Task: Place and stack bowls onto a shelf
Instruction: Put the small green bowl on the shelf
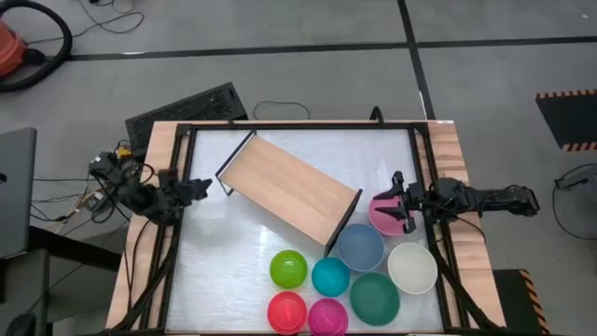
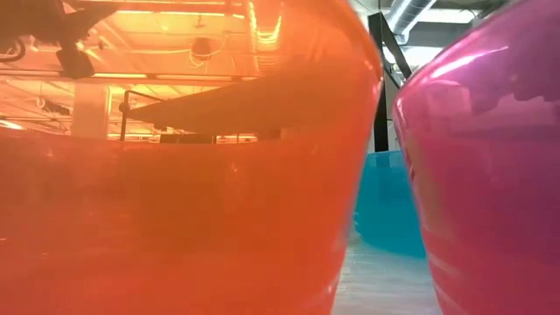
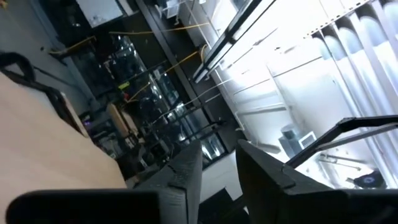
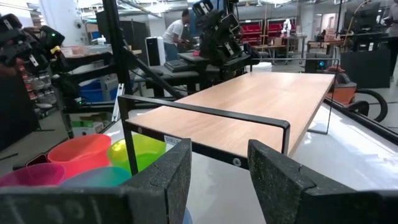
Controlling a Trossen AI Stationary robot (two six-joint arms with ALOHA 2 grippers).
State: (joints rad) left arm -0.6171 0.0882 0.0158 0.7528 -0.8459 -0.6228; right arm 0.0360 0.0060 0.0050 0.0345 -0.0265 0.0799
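The light-wood shelf (image 1: 289, 189) stands slantwise on its black legs at mid-table. The pink bowl (image 1: 381, 215) sits on the table off the shelf's right end. The grey-blue (image 1: 359, 246), cream-white (image 1: 411, 268), dark green (image 1: 374, 297), lime (image 1: 288, 269), teal (image 1: 330, 276), red-pink (image 1: 287, 311) and magenta (image 1: 327, 317) bowls sit in a cluster near the front edge. My right gripper (image 1: 402, 203) is open and level over the pink bowl, pointing at the shelf (image 4: 249, 106). My left gripper (image 1: 201, 187) is slightly open and empty by the shelf's left end. My right gripper's fingers (image 1: 408, 224) reach over the pink bowl to its left rim. The bowl does not show in the right wrist view, and I cannot tell whether the fingers touch it.
The white tabletop has a black frame (image 1: 424, 168) with wooden side strips. In the low view the red-pink bowl (image 2: 175, 201) and the magenta bowl (image 2: 490, 175) stand close against the camera, with the teal bowl (image 2: 385, 201) behind them. A person (image 4: 177, 31) shows in the room beyond.
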